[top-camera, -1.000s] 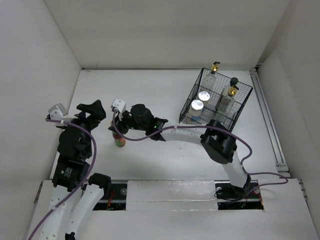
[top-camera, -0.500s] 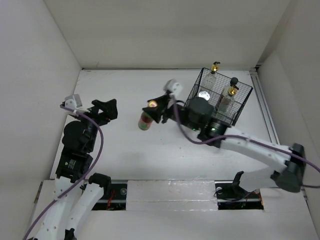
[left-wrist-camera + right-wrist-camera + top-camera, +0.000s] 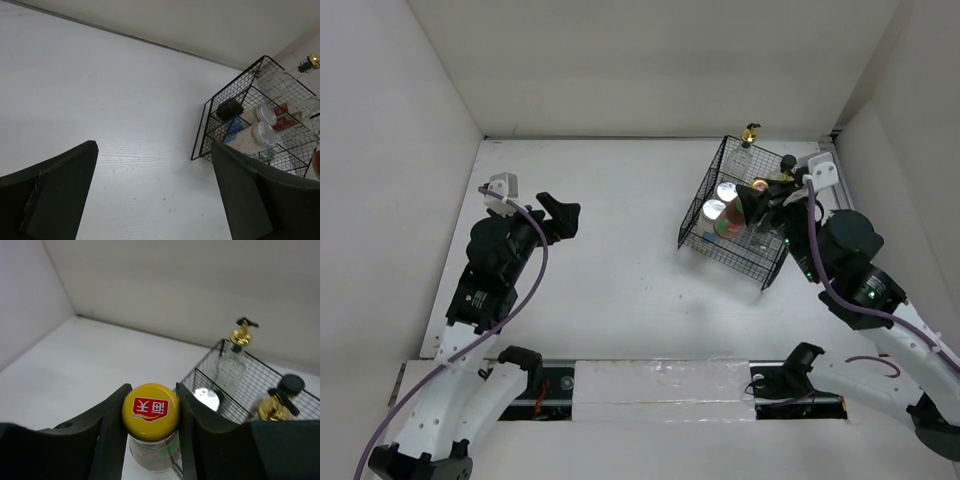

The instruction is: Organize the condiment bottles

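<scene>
Swung across from mid-table half a second ago, the orange-capped sauce bottle (image 3: 151,412) now sits at the right of the top view, overlapping the left half of the black wire basket (image 3: 696,243). Whether its base is inside the wires or above them cannot be told. The right gripper (image 3: 151,402) clamps it just under the cap, one dark finger (image 3: 114,421) pressed to each side, with the red-green label showing below. In the right wrist view the basket lies behind the bottle toward the lower right. It holds a clear bottle with a gold spout (image 3: 234,362) at its far side, a second gold-spouted bottle (image 3: 272,408) nearer, and a black cap (image 3: 292,383) beside that. One silver lid (image 3: 206,397) shows low among the wires. From the left wrist camera two silver-lidded jars (image 3: 264,125) stand side by side in the basket at the right of the frame. The left gripper (image 3: 560,214) has crept a little toward the centre and hangs over the white table (image 3: 620,280) in the left half of the top view, jaws spread wide with nothing between them, well apart from the basket.
</scene>
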`<action>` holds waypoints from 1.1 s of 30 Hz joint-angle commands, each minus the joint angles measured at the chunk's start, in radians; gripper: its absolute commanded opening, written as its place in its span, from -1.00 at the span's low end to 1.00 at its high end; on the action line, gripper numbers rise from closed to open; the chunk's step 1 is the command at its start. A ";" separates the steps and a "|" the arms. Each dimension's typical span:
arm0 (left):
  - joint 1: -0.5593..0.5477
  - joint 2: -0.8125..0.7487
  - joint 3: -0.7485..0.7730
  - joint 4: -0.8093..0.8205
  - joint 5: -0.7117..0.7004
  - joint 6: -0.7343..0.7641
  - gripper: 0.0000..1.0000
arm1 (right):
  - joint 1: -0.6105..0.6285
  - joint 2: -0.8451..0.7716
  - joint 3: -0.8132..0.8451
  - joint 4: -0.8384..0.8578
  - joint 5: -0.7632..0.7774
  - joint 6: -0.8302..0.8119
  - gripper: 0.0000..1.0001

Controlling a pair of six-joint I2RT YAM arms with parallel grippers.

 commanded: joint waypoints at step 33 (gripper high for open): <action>0.004 0.015 0.013 0.056 0.041 0.014 0.91 | -0.323 0.088 -0.370 0.196 0.110 0.158 -0.60</action>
